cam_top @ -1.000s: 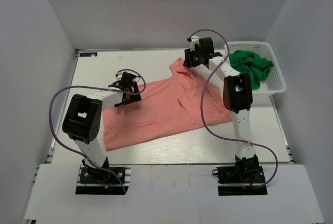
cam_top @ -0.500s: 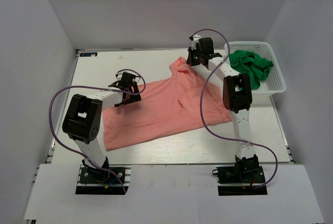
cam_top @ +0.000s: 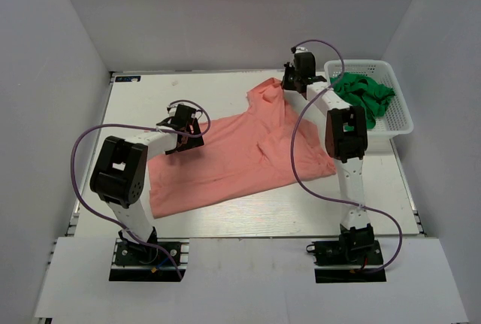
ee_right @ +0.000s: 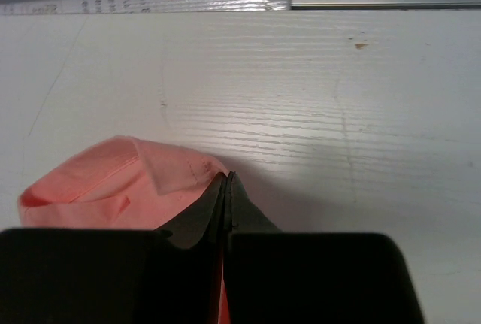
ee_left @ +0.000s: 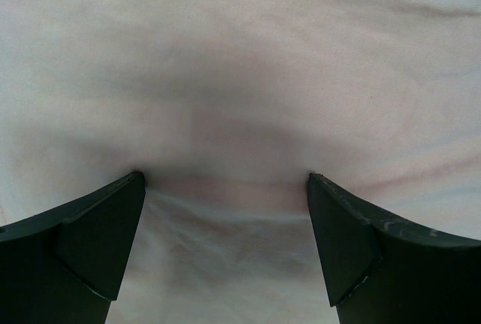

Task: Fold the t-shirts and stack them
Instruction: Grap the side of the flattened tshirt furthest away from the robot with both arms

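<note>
A shirt (cam_top: 240,155) lies spread across the middle of the table (cam_top: 210,91), its far end raised toward the back right. The basket (cam_top: 402,113) sits at the table's far right corner, near that end, with a crumpled garment (cam_top: 364,92) in it. The left gripper (cam_top: 186,125) is over the shirt's left part. The right gripper (cam_top: 289,83) is at the shirt's far edge, between shirt and basket.

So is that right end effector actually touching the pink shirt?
Touching. The right wrist view shows the right end effector shut on the pink shirt at its edge, the cloth bunched up right at its tip.
</note>
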`<state>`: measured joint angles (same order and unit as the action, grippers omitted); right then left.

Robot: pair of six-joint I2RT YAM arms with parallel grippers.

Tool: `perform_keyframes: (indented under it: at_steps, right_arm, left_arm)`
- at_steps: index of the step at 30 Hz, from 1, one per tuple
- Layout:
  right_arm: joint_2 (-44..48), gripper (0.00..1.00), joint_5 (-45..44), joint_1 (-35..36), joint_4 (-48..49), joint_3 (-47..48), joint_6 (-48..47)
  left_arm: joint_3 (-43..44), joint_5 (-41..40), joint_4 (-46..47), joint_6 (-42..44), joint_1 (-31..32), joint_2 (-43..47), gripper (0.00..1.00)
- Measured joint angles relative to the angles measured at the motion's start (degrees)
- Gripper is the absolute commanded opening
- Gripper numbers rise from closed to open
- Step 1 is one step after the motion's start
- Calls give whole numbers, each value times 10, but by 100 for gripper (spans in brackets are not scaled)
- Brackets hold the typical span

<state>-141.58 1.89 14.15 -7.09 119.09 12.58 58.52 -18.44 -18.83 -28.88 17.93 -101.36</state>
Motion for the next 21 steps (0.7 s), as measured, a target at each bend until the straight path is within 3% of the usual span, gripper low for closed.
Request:
perform_keyframes:
  at_steps: [8,9,16,18,19,21]
  right_arm:
    - [0,11,-13,-16,-5,-3,36]
    - [0,21,-10,-17,-5,-2,36]
    - [0,57,-4,-19,-24,28,13]
    - [0,58,-4,-19,-24,37,5]
    - [1,65,-4,-19,-24,38,2]
    - [5,56,-4,-19,-32,36,-2]
  left_arm:
    - [0,0,0,0,0,0,97]
    - [0,0,0,0,0,0,97]
    - [0,3,1,4,-1,0,97]
    - [0,5,0,6,-1,1,97]
    - [1,6,0,7,-1,1,97]
    - [2,10,-2,10,-1,2,97]
